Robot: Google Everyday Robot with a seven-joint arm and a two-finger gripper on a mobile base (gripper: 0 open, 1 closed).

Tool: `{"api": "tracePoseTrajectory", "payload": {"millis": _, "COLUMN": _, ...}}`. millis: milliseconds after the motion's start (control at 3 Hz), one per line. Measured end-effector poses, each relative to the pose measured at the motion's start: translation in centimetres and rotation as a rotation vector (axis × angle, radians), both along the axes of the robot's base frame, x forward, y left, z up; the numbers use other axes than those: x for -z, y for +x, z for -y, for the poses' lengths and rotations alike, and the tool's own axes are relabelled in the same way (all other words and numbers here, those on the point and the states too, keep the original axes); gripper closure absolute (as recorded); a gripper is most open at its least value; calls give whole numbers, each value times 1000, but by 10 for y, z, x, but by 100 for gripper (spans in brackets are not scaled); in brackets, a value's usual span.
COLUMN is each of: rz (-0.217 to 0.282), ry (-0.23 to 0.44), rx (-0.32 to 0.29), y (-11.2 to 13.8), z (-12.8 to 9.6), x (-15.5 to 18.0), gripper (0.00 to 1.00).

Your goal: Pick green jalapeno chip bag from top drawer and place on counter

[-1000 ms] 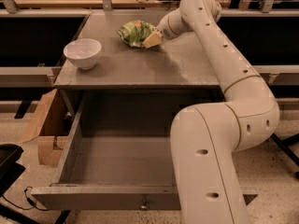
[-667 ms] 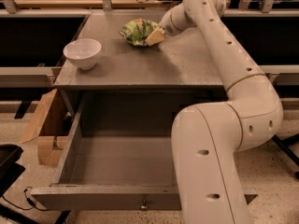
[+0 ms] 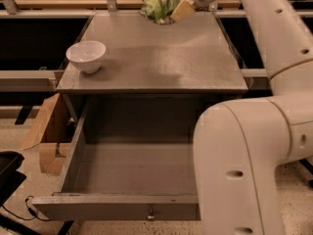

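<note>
The green jalapeno chip bag (image 3: pixel 158 6) is at the far back edge of the counter (image 3: pixel 161 58), at the top of the camera view, and looks raised off the surface. My gripper (image 3: pixel 177 12) is right beside it on its right side, shut on the bag, with one tan finger (image 3: pixel 181 11) showing against it. The top drawer (image 3: pixel 132 170) is pulled fully out below the counter and nothing lies in it. Its front panel with the small knob (image 3: pixel 150 213) is nearest the camera. My white arm (image 3: pixel 244 155) fills the right side.
A white bowl (image 3: pixel 86 56) stands on the counter's left side. An open cardboard box (image 3: pixel 46 131) sits on the floor left of the drawer. A black object (image 3: pixel 7 173) is at the lower left. Shelving runs behind the counter.
My gripper and the green bag have moved up and toward the back of the counter. The bowl and the drawer have not moved.
</note>
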State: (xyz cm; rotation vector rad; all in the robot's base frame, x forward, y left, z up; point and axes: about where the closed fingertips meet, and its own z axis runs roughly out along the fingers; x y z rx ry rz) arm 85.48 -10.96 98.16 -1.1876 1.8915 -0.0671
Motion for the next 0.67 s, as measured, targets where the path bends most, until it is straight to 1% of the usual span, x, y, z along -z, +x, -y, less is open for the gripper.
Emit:
{"api": "tracePoseTrajectory", "payload": {"millis": 333, "rz": -21, "ry": -43, "rx": 42, "y": -45, "z": 29, "x": -45, "gripper": 100}}
{"api": "tracePoseTrajectory", "payload": {"millis": 667, "rz": -105, "ry": -79, "rx": 90, "y": -100, "z": 62, "x": -61, "gripper": 100}}
